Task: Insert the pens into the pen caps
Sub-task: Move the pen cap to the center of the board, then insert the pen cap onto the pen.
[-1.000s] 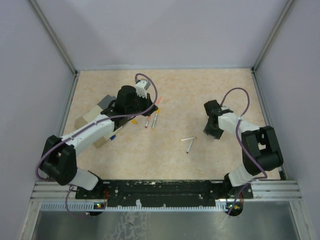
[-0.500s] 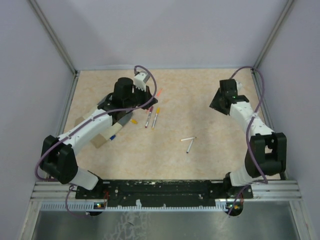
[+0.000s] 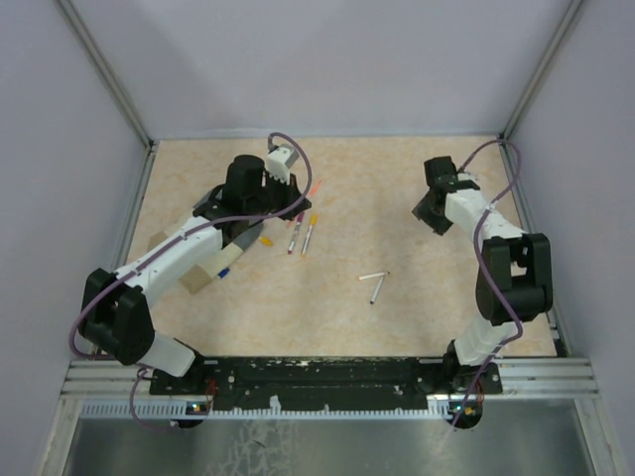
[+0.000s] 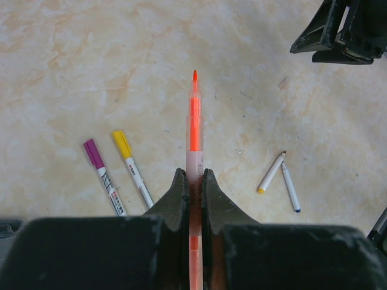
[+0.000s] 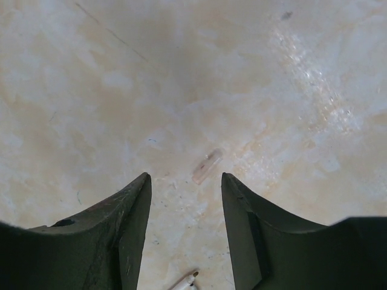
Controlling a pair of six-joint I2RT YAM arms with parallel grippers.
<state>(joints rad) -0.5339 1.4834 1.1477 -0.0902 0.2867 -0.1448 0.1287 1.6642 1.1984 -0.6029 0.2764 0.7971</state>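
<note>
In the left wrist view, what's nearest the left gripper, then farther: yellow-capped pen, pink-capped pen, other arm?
1. Yellow-capped pen, just left of the left gripper.
2. Pink-capped pen, further left.
3. Right arm, far off at the top right.

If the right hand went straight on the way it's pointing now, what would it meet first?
Most likely the small pale tube lying on the table, just ahead of the open right hand and roughly in line with its gap. Depth is hard to judge.

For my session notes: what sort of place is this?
Probably a robot test cell in a lab: a beige tabletop boxed in by plain grey panels on metal posts, with loose pens lying on it.
</note>
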